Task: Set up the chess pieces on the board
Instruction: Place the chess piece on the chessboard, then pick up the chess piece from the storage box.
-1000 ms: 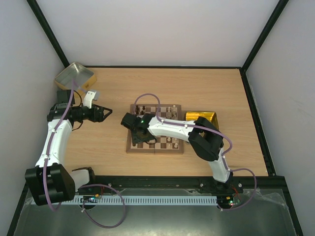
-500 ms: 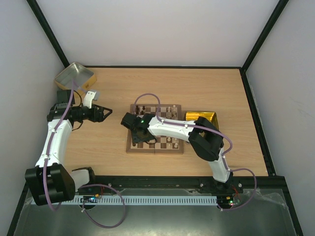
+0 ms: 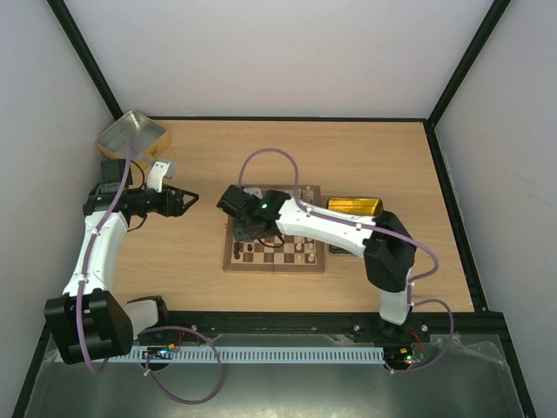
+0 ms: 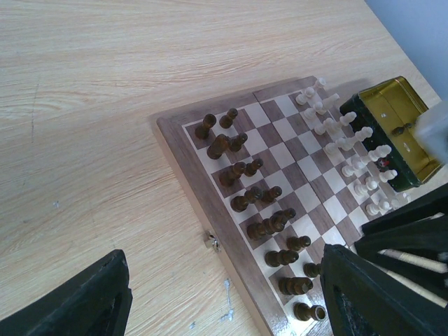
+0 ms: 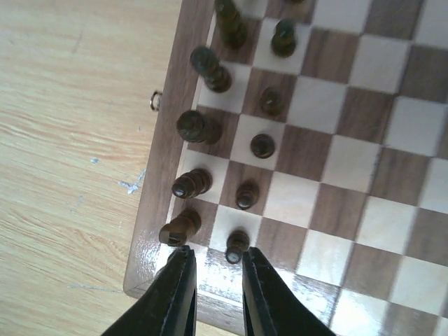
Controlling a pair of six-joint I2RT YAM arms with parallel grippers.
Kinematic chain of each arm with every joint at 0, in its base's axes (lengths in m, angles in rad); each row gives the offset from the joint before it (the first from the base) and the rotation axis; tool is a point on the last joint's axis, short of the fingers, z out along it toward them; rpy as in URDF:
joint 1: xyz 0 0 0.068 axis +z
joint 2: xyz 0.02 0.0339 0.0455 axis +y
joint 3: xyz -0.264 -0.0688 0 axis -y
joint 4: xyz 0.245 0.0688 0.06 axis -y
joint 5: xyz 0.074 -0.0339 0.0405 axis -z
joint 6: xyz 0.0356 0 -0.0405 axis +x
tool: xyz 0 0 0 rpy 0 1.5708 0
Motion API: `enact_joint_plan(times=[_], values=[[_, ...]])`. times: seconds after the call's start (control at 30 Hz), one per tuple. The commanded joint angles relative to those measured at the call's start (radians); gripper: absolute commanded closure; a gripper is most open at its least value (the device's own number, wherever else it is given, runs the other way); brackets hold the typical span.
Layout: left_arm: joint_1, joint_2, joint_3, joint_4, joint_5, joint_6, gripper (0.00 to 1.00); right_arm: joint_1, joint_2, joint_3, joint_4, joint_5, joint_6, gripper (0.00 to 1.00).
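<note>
Chess pieces (image 4: pixel 218 145) stand on the board (image 4: pixel 196 171), dark on the left, pale on the right. Right gripper (image 5: pixel 215 253) hangs over the near-left corner, fingers slightly parted, empty. Left gripper (image 3: pixel 187 200) gapes wide, well left.

Nothing legible shows in any view. The board (image 4: pixel 294 175) carries no letters or numbers along its rim, and the gold tray (image 4: pixel 402 119) at its 3 o'clock side shows no readable brand or label. Any markings on the arms are too small to read.
</note>
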Motion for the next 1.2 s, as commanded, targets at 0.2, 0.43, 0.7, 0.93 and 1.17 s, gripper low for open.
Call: enact_joint_plan(times=[0.2,0.43,0.7,0.93,1.17], values=[[0.003,-0.009,-0.015,0.009,0.011,0.008,0.26,-0.279,-0.409,-0.394,-0.031,0.176,0.077,0.82],[-0.001,0.006,-0.012,0.007,0.016,0.009,0.26,-0.663,-0.679,-0.658,0.046,0.089,0.062,0.82],[-0.004,0.005,-0.014,0.008,0.017,0.011,0.26,-0.814,-0.632,-0.769,0.118,-0.062,0.015,0.8],[-0.011,0.015,-0.012,0.007,0.018,0.016,0.26,-0.848,-0.588,-0.802,0.166,-0.06,0.013,0.72],[-0.017,0.015,-0.012,0.005,0.019,0.017,0.26,-0.879,-0.555,-0.793,0.176,-0.056,-0.002,0.57]])
